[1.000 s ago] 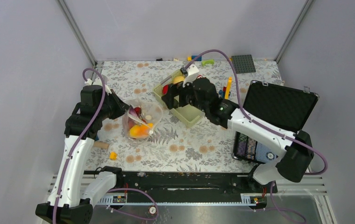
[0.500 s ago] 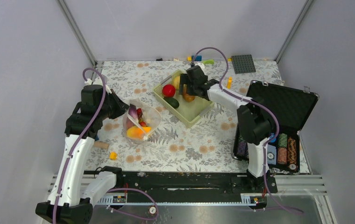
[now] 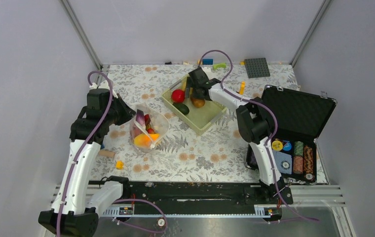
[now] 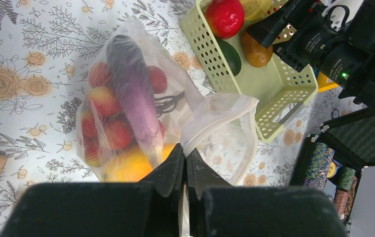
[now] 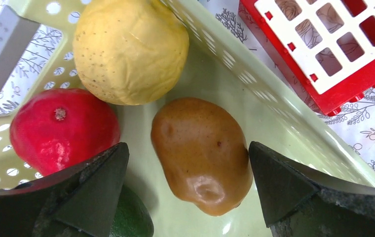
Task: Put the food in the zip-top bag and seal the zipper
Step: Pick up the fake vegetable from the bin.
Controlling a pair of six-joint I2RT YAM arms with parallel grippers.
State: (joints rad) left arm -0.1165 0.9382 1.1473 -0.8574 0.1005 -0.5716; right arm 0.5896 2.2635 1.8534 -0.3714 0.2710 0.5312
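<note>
Straddling the brown potato (image 5: pixel 203 163) with the right tool (image 5: pixel 187 148), fingers spread wide, one on each side, with no contact visible. Sitting low in the pale green basket (image 5: pixel 274 123) on the tabletop (image 3: pixel 195 153), beside a yellow fruit (image 5: pixel 129 49), a red fruit (image 5: pixel 62 128) and a dark green piece (image 5: pixel 133 224).

Pinching the mouth edge of the zip-top bag (image 4: pixel 210 128) with the left tool (image 4: pixel 185 153), fingers pressed together on the film, so the mouth gapes toward the basket. Already inside: a purple eggplant (image 4: pixel 131 84), several red pieces (image 4: pixel 104 101) and something orange (image 4: pixel 126 168).

Probably light, hollow and rigid, judging by the glossy moulded skin, and so apt to squirt out of a pinch. Best taken across the potato's narrow waist, with the fingers set low past its widest bulge.

Limp and crinkly by the look of the bag, likely to sag and close if let go. Better held at the zipper (image 4: pixel 222 97), the firmest strip of the rim, and kept raised while loading.
</note>
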